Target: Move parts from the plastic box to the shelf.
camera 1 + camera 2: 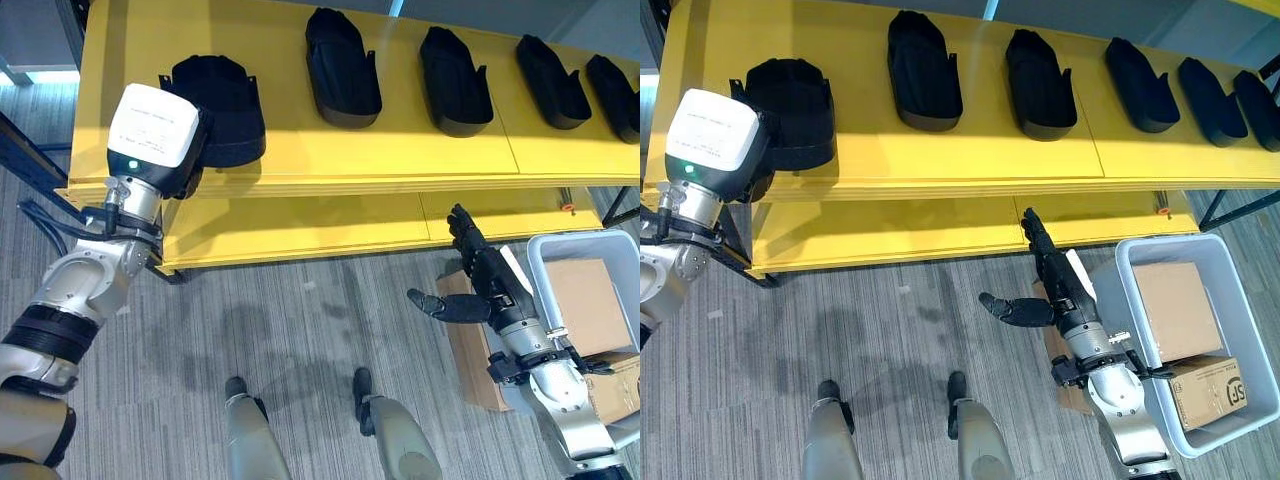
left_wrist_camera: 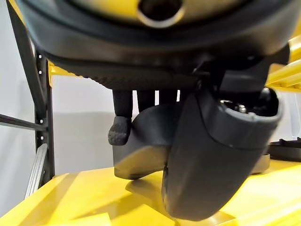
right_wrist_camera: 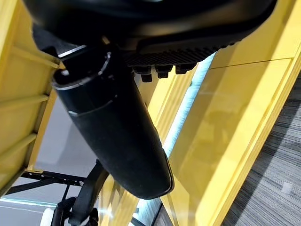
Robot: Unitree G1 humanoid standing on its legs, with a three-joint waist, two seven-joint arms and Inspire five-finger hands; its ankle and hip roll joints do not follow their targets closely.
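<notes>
- while the left hand (image 2: 207,155) sits at the far left end of the yellow shelf (image 1: 400,155), its fingers and thumb curl round a black part (image 1: 215,110) held just above the top board; wrist view shows fingertips (image 2: 120,129) over the part's far edge, thumb on the near side, part's base clear of the yellow surface.
- five more black parts lie along the same top board, well apart from each other: second part (image 1: 343,68), third part (image 1: 455,68), fourth part (image 1: 552,70), fifth part (image 1: 615,95), sixth part at the right edge of the view.
- all six are dark, shoe-like shells, open side up.
- lower board (image 1: 300,225) of the shelf is yellow too, seen beneath the top one.
- right hand (image 1: 485,275) hangs in the air below the shelf's front edge, over grey carpet (image 1: 300,340), near the lower board's right half.
- right hand is released: fingers straight & pointing up toward the shelf, thumb stuck out sideways, holding nothing.
- right wrist view: thumb (image 3: 117,136) extended, fingertips (image 3: 160,71) short past the palm, yellow shelf boards behind.
- grey plastic box (image 1: 1130,300) stands on the floor at the robot's right, just beside the right arm.
- inside the box: a brown cardboard box (image 1: 1175,310) lying flat, & a second carton (image 1: 1210,390) w/ print at the near end.
- another flat cardboard piece (image 1: 470,350) lies on the floor betw. the right arm and the plastic box, partly hidden by the arm.
</notes>
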